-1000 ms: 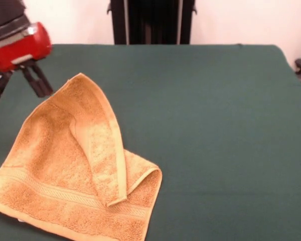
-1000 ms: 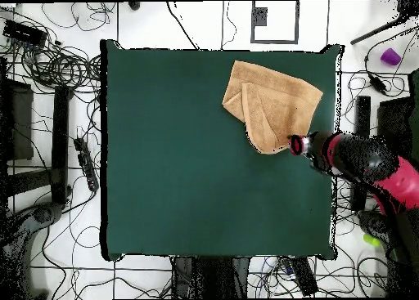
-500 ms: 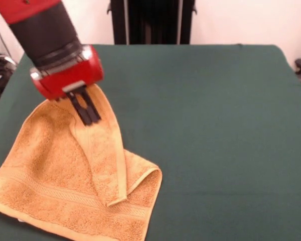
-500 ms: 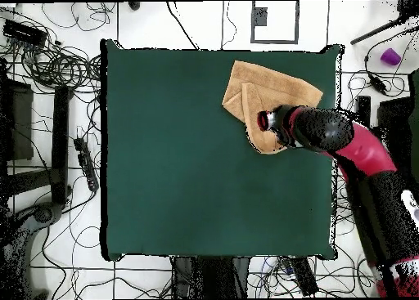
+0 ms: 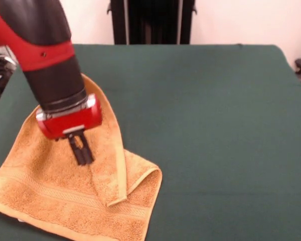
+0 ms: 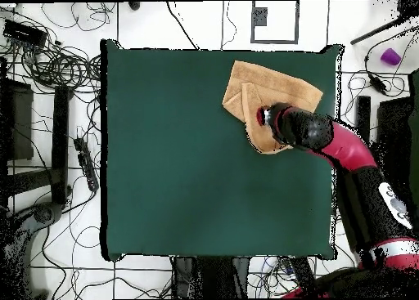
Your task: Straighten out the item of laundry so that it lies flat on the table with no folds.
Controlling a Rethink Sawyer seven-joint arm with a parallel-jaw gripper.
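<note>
The item of laundry is a golden-orange towel lying at the table's near left, with a woven band along its front edge. One long flap is folded over its middle and ends in a raised ridge near the front. My gripper points down over the towel just left of that flap, its black fingers close together with nothing between them. Whether the tips touch the cloth is unclear. From overhead, the towel sits at the table's upper right corner, and the gripper is over its lower part.
The towel's corners lie close to the table's left and near edges in the front view. A black pedestal stands behind the far edge. Cables and a purple object lie on the floor around the table.
The arm swung in from beyond the table's left edge to over the towel, then came lower and nearer the fold. The towel has kept its shape.
</note>
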